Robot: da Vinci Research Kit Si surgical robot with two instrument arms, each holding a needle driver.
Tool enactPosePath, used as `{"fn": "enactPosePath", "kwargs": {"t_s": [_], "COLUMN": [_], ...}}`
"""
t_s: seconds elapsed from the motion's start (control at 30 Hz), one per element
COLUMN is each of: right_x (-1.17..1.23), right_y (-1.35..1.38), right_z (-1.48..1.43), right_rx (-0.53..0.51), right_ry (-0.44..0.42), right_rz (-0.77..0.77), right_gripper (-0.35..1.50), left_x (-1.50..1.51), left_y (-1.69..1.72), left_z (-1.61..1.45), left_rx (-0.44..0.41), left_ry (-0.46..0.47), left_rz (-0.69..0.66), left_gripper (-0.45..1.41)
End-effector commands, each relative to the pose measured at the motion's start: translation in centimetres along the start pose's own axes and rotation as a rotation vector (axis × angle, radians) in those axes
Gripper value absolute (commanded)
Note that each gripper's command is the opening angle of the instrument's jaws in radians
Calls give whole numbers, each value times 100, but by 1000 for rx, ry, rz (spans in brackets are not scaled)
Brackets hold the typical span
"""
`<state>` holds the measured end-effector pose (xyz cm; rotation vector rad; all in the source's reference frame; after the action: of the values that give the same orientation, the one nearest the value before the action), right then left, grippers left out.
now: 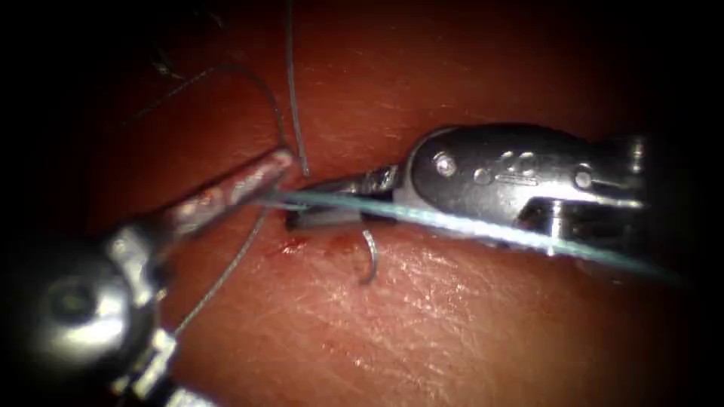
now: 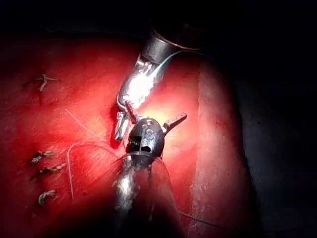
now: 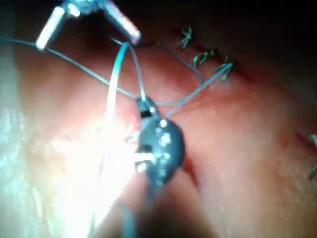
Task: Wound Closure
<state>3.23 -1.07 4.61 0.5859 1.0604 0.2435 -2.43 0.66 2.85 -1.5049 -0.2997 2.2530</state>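
R tool (image 1: 302,218) lies low on the tissue (image 1: 467,332), jaws clamped at the cut, seemingly on thread (image 1: 452,223); the teal strand runs taut beside them. L tool (image 2: 148,121) jaws apart, empty. Curved needle (image 1: 370,256) sits just below R jaws, partly in tissue. Needle stiff, slick: grip mid-curve; thread limp, light.

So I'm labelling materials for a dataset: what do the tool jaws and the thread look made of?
The right tool and left tool look like polished metal, judging by bright glints. The thread looks like a textured teal synthetic strand, possibly braided; the fibre can't be confirmed.
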Motion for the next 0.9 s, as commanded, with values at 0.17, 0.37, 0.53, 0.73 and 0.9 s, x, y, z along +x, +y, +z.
{"fn": "enactPosePath", "kwargs": {"t_s": [0.17, 0.37, 0.53, 0.73, 0.9], "right_x": [-23, -39, -48, -60, -69], "right_y": [23, 37, 46, 51, 52], "right_z": [10, 18, 27, 35, 42], "right_rx": [-9, -26, -33, -25, -19], "right_ry": [-24, -71, -113, -181, -237], "right_rz": [35, 52, 67, 117, 138], "right_gripper": [-35, -35, -35, -35, -35], "left_x": [0, 9, 26, 21, -2], "left_y": [-12, -35, -47, -35, -24], "left_z": [14, 21, 36, 63, 72], "left_rx": [71, 154, 194, 151, 84], "left_ry": [-56, -200, -269, -364, -504], "left_rz": [46, 48, 114, 226, 347], "left_gripper": [121, 121, 118, 111, 108]}}
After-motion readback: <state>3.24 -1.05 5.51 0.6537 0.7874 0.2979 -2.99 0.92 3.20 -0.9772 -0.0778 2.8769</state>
